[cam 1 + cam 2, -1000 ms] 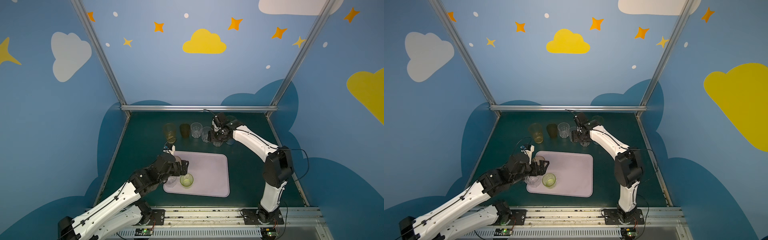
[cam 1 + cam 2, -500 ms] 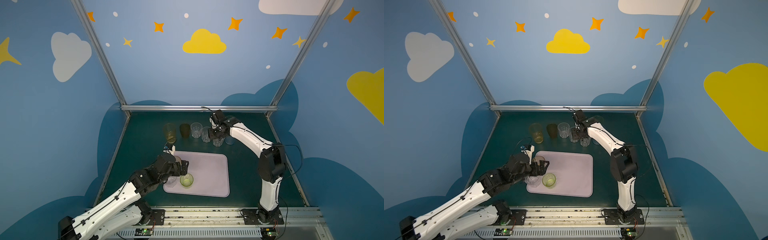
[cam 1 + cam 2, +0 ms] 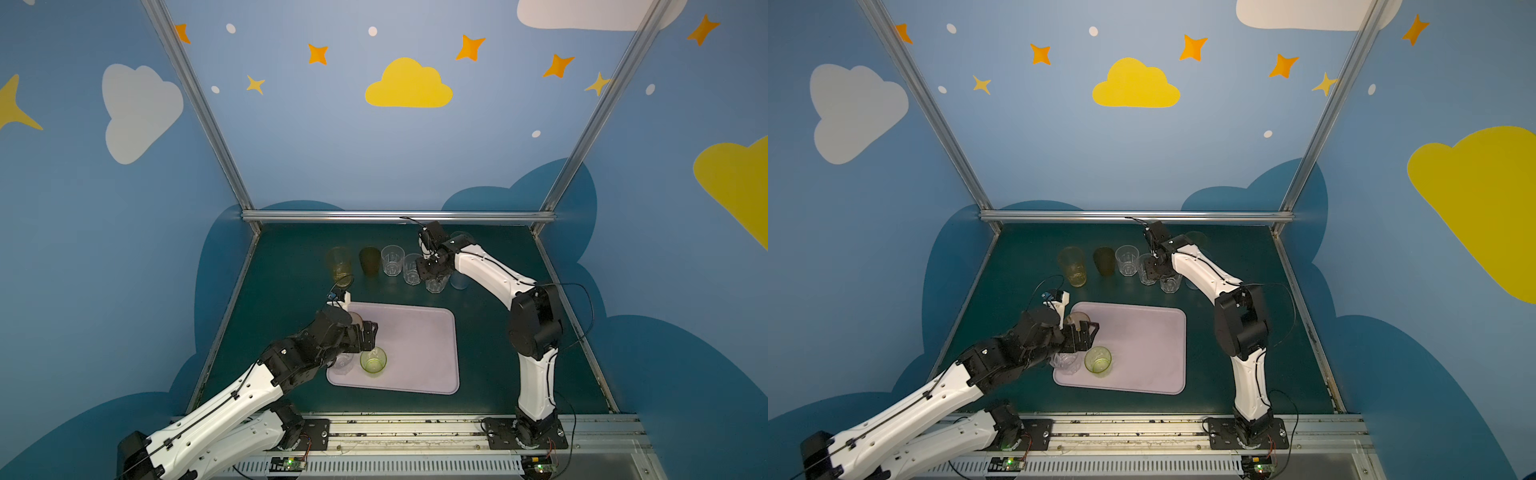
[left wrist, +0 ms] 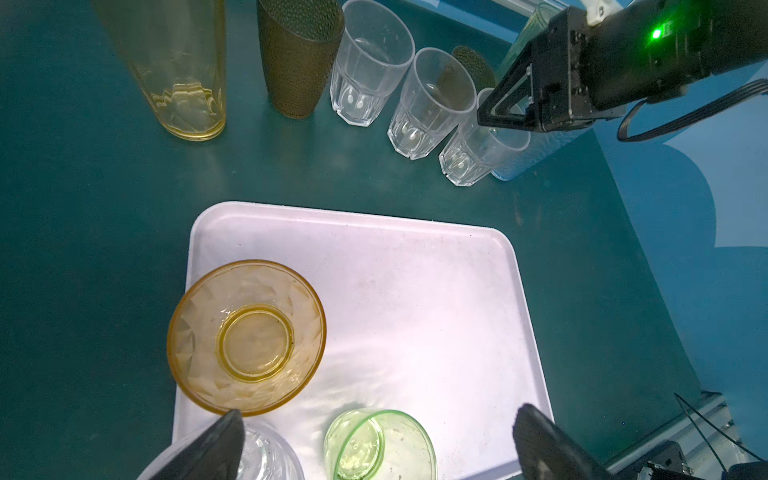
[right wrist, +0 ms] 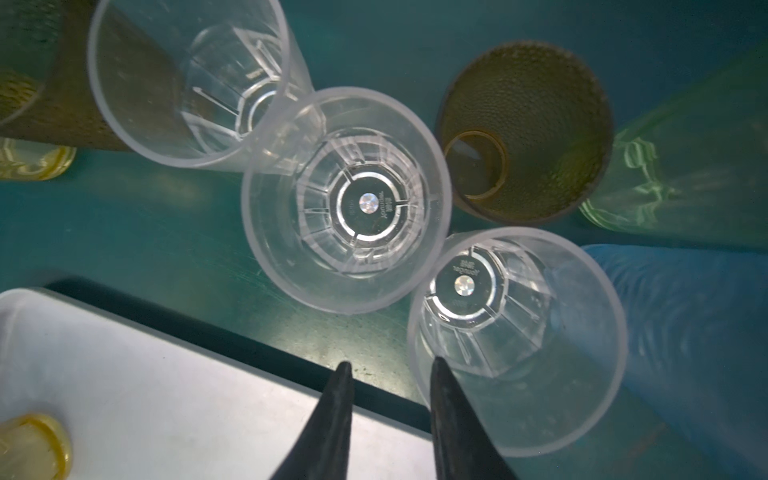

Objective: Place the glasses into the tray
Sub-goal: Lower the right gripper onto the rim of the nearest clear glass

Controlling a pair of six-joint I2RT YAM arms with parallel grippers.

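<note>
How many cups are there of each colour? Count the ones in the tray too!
Clear glasses: 4
Brown glasses: 2
Green glasses: 2
Yellow glass: 1
Orange glass: 1
Blue glass: 1
Total: 11

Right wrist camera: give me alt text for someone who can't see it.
The right gripper straddles the rim of a clear glass, one finger inside and one outside, not yet pinching it. Two more clear glasses, a brown glass, a green glass and a blue glass stand nearby on the table, beside the tray.
</note>
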